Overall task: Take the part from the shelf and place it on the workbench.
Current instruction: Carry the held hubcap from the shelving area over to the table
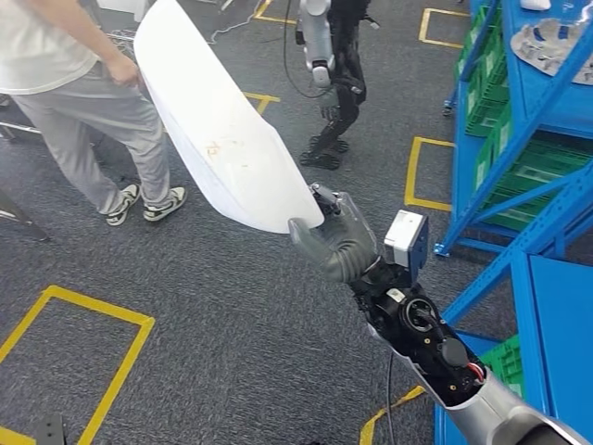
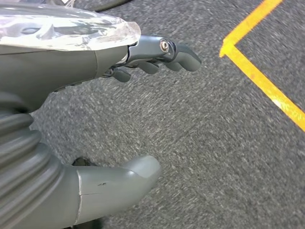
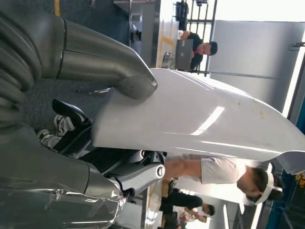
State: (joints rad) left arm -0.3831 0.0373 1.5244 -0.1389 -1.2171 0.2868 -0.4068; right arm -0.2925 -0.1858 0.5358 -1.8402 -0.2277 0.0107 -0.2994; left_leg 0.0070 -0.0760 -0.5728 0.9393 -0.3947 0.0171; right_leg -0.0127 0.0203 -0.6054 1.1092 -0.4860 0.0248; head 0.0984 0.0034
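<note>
White part is clamped at its near edge by the right hand, held clear of the floor for carrying. Blue shelf is passed alongside. Left hand is spread, holding nothing.

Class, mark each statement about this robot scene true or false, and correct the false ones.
1. The right hand holds a white part. True.
2. The left hand holds a part too. False: its fingers are apart over grey carpet, holding nothing.
3. The part lies on a workbench. False: it is held in the air above the floor.
4. Blue shelves stand on the robot's right. True.
5. A person stands beside the part's far end. True.
</note>
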